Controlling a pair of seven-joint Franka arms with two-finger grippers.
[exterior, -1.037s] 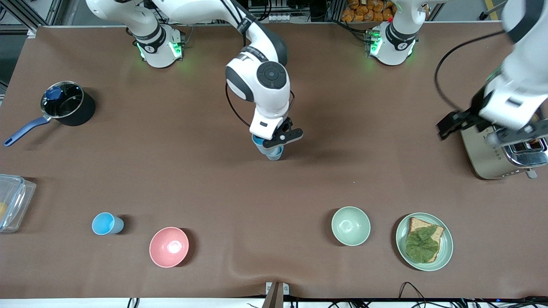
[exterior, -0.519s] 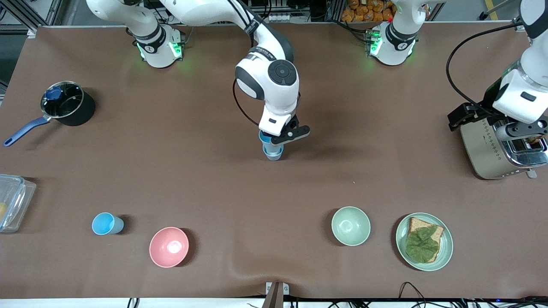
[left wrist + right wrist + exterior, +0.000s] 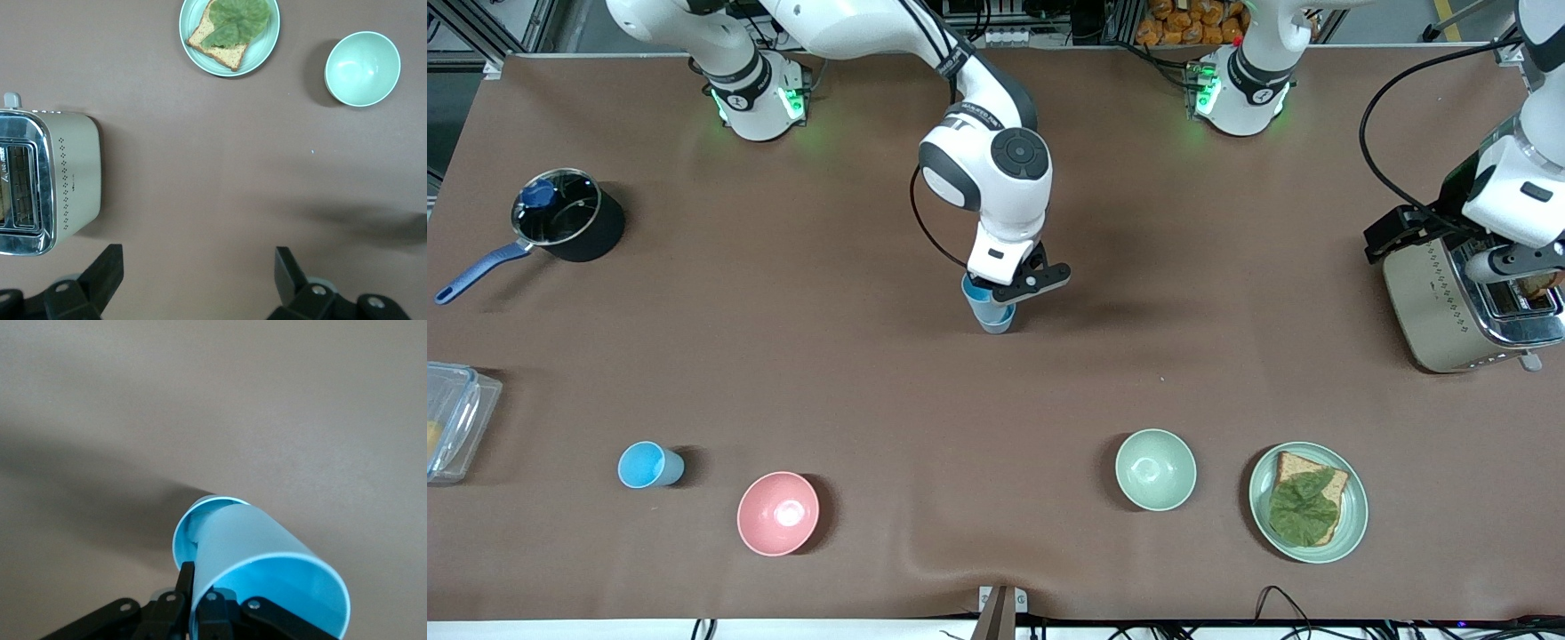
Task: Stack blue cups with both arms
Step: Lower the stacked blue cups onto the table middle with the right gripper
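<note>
Right gripper [image 3: 996, 300] has eased its blue cup [image 3: 267, 577] deeper into the mid-tabletop cup [image 3: 997, 322] | fingers pinch its rim | next: release | left gripper [image 3: 193, 280] spread wide, empty, waiting over toaster [image 3: 1458, 307] | third cup [image 3: 649, 465] unstacked near pink bowl [image 3: 777, 514]

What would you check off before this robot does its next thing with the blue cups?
1. Held cup entering the lower cup: ok.
2. Held cup fully seated: cannot tell.
3. Right end effector pinches the held cup's rim: ok.
4. Left end effector open, empty, above the table beside the toaster: ok.
5. Third cup unobstructed, beside the pink bowl: ok.
</note>
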